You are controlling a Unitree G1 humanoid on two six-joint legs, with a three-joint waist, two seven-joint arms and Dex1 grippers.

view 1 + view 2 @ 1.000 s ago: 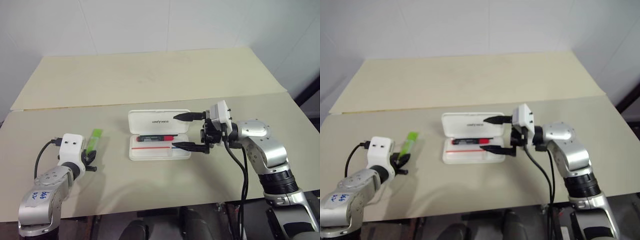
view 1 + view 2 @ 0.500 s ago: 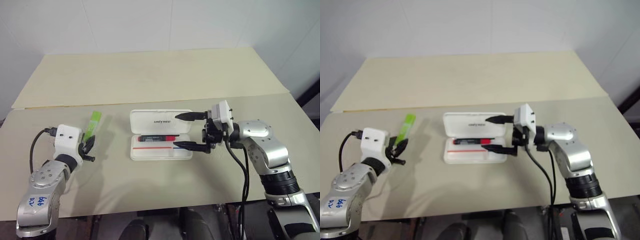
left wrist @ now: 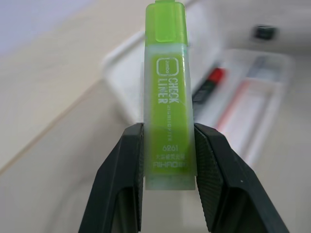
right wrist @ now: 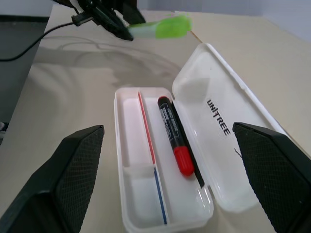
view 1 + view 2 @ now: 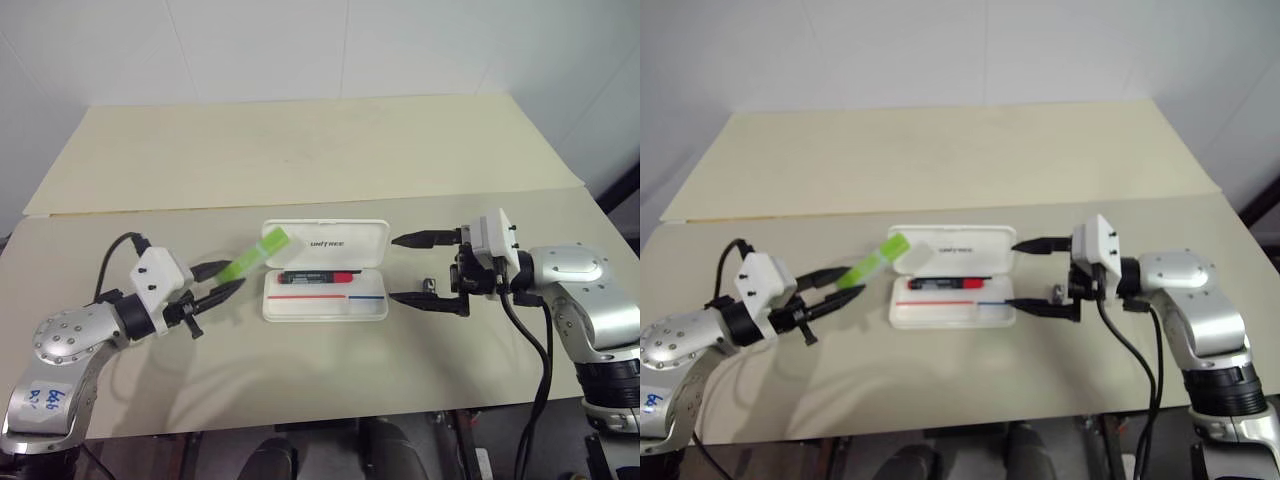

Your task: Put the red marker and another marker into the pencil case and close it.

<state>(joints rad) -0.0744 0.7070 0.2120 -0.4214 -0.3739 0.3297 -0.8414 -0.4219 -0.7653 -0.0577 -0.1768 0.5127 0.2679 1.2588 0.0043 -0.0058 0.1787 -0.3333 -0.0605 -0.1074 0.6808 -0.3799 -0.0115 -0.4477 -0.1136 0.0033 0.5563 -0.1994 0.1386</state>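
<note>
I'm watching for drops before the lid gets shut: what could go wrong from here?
The left gripper pinches the lime-green marker only near its rear end, so it might pivot or slip out on the way. The red marker already lies in the pencil case; the green one may land on it and keep the lid from closing. The right gripper hangs open beside the case and could nudge it.

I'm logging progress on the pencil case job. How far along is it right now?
Done: the red marker already lies inside the open pencil case. In hand: the left gripper holds the lime-green marker off the table, just beside the case's left end. The right gripper is open and empty beside the case's right end. Left: place the green marker in the case and shut the lid.
</note>
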